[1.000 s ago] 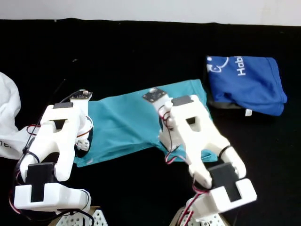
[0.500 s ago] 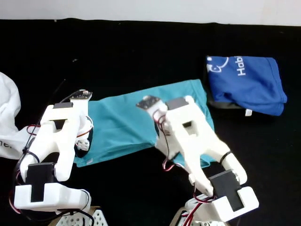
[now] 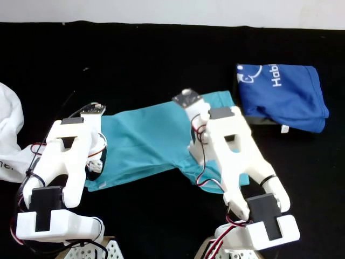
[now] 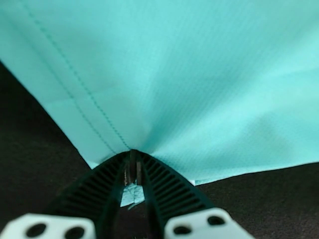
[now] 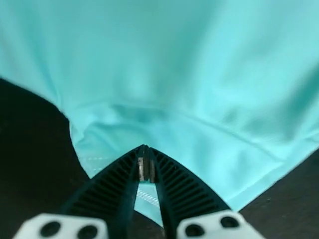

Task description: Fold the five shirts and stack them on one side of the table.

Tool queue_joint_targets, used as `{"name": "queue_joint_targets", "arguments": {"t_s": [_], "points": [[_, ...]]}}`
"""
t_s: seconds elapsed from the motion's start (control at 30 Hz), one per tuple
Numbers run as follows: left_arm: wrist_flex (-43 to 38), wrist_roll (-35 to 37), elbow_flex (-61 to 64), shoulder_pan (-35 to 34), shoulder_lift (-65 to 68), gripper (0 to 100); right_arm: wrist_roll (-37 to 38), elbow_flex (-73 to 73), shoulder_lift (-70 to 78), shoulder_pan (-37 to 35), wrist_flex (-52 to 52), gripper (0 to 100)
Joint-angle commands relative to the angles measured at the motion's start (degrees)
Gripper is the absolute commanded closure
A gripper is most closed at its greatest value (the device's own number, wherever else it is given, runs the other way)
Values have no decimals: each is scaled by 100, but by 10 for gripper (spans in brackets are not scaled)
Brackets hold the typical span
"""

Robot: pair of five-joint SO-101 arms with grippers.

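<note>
The right arm (image 3: 232,156) has just swung. Half a second back its wrist dipped toward the middle of the frame, and now it has pushed up and to the right, nearer the folded blue shirt (image 3: 280,97) in the upper right. The right tool (image 5: 144,167) is clamped on a bunched edge of the teal shirt (image 3: 140,140), and more of the cloth's lower right corner now shows beneath that arm. The left arm (image 3: 62,156) has not budged; the left tool (image 4: 132,172) is closed on the shirt's stitched hem. The teal shirt lies stretched across the centre of the bench (image 3: 161,54). I'd say they are pulling it taut for a fold. A white shirt (image 3: 9,127) waits at the left edge.
</note>
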Motion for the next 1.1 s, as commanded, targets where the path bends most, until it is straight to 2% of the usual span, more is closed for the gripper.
{"name": "queue_joint_targets", "arguments": {"t_s": [0.0, 0.17, 0.3, 0.43, 0.6, 0.73, 0.83, 1.07], "points": [[-308, 18, 4, -13, 13, 988, -26, 286, -207, -207, 136, 991], [-308, 18, 4, -13, 13, 988, -26, 338, -215, -760, 980, 991], [-308, 18, 4, -13, 13, 988, -26, 312, -215, -910, 1121, 991], [-308, 18, 4, -13, 13, 988, -35, -180, -215, -303, 848, 991], [-308, 18, 4, -13, 13, 988, -70, -884, -145, 919, -259, 991], [-308, 18, 4, -13, 13, 988, -70, -954, 22, 1059, -901, 991], [-308, 18, 4, -13, 13, 988, -44, -1051, 734, 1112, -954, 991], [-308, 18, 4, -13, 13, 988, -44, -2809, 2536, 1736, -796, 991]]}}
